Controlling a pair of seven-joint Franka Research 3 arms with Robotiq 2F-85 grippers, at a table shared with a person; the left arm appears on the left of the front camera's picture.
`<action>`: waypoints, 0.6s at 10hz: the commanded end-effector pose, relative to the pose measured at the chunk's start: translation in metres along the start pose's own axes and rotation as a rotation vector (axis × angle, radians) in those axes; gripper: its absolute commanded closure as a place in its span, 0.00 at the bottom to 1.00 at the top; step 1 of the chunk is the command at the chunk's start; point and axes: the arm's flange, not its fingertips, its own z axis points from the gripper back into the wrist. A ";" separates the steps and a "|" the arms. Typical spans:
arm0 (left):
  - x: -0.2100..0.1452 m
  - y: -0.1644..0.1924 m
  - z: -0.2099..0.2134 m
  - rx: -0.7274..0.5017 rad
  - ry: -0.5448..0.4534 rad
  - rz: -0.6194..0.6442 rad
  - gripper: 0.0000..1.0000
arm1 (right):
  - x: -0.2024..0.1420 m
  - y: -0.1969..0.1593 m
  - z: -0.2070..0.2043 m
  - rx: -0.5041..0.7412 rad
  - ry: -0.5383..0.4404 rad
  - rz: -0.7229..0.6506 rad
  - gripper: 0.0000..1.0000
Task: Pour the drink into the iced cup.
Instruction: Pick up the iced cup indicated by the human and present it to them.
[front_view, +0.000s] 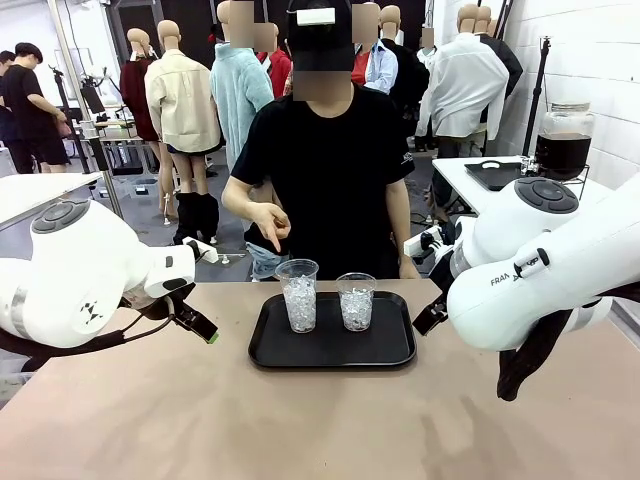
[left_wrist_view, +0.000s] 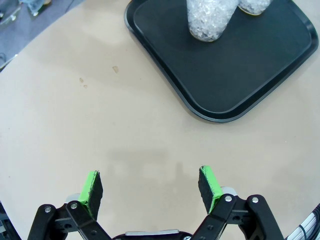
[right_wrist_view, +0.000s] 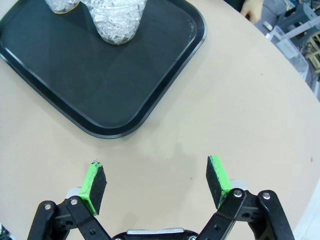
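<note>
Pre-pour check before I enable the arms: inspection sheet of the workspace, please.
Surface: tan table, a few faint spots.
Job's things: black tray holds taller cup and shorter cup, both upright with ice. The dark drink sits in a jar off this table, far right.
Clutter: nothing seen.
Pincers: left pincer and right pincer are open over bare table.
Cables: black cable by the left wrist.
Surroundings: person at far side, hand pointing down at taller cup.
</note>
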 end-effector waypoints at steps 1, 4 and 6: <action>0.000 0.001 0.000 0.001 0.000 0.002 0.00 | 0.000 0.000 0.000 0.001 0.000 -0.001 0.00; 0.000 0.001 0.000 0.001 0.000 0.002 0.00 | 0.000 0.000 0.000 0.001 0.000 -0.001 0.00; 0.014 0.011 -0.004 -0.098 -0.041 -0.106 0.00 | 0.000 0.000 0.000 0.001 0.000 -0.001 0.00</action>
